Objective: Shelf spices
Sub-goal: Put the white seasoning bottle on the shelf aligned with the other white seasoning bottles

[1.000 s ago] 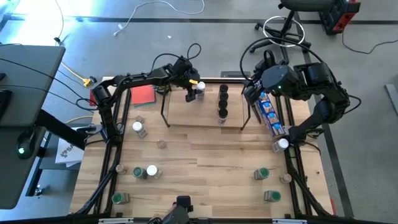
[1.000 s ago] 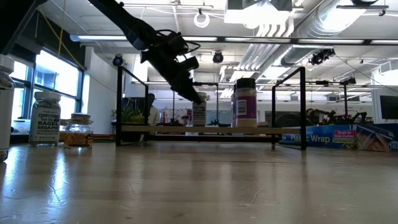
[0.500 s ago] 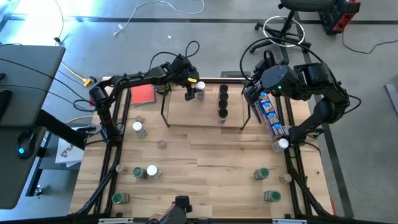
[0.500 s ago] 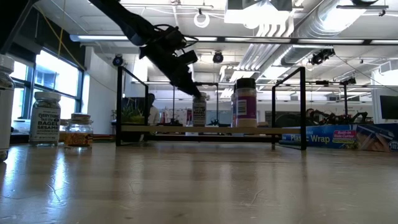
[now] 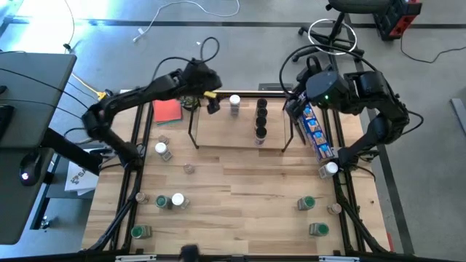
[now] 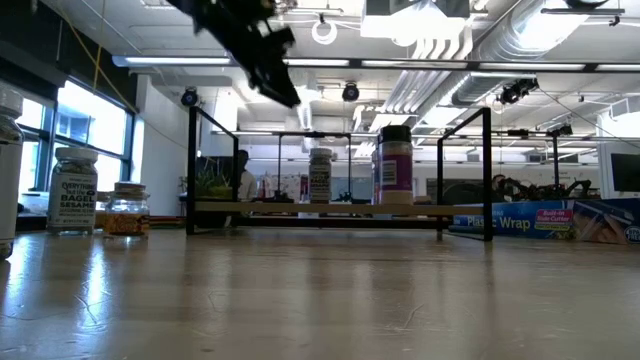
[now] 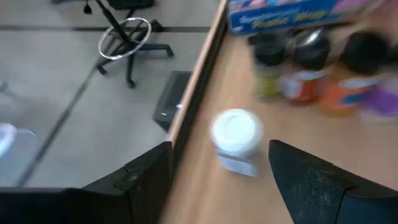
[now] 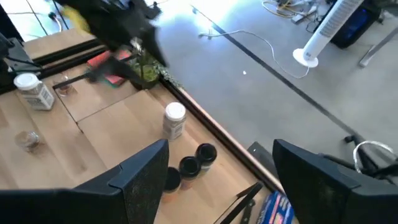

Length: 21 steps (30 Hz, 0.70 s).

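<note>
A white-lidded jar point(image 5: 234, 104) stands upright on the shelf point(image 5: 218, 129) near its rear edge, four black-lidded jars point(image 5: 261, 118) lined up beside it. The left gripper point(image 5: 212, 103) hangs just beside it, fingers apart and empty. The right gripper point(image 8: 214, 180), fingers spread, waits beyond the shelf's right end, above the blue box point(image 5: 314, 131). Other jars point(image 5: 169, 201) dot the table point(image 5: 240, 196).

My high camera looks straight down on the whole table point(image 5: 240, 185). My low one sits at tabletop height, facing across to the shelf point(image 6: 340, 208). Both wrist cameras look down closely, sharing the white-lidded jar point(image 7: 236, 138) point(image 8: 175, 119).
</note>
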Motion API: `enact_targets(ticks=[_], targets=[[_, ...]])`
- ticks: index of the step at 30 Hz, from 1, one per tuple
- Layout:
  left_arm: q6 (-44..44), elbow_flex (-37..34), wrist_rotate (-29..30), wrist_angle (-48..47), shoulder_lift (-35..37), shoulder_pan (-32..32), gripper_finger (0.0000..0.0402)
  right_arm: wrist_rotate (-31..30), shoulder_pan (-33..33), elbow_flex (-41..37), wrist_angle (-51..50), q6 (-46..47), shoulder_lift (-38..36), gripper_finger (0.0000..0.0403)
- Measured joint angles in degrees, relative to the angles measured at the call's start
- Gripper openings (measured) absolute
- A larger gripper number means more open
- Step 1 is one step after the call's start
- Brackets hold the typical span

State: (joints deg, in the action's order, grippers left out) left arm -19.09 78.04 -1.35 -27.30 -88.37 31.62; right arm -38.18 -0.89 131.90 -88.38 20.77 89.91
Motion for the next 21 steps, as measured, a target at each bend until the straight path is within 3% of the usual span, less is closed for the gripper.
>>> enact_targets(ticks=[6, 10, 15, 21], targets=[[21.7, 0.0, 2.2, -15.7, 11.8, -7.7, 0.026, 5.8, -4.4, 0.0, 7.3, -14.4, 0.4, 0.0281], [41.1, 0.0, 7.4, -29.6, 16.8, -15.2, 0.0252, 14.5, -7.0, 0.0, 11.8, -23.4, 1.9, 0.0281], [64.3, 0.0, 13.7, -47.9, 19.2, -26.4, 0.0239, 22.0, -9.7, 0.0, 13.2, -30.5, 4.7, 0.0281], [83.9, -0.1, 14.9, -62.9, 18.7, -35.7, 0.023, 26.4, -11.7, 0.0, 13.3, -35.6, 6.0, 0.0281]])
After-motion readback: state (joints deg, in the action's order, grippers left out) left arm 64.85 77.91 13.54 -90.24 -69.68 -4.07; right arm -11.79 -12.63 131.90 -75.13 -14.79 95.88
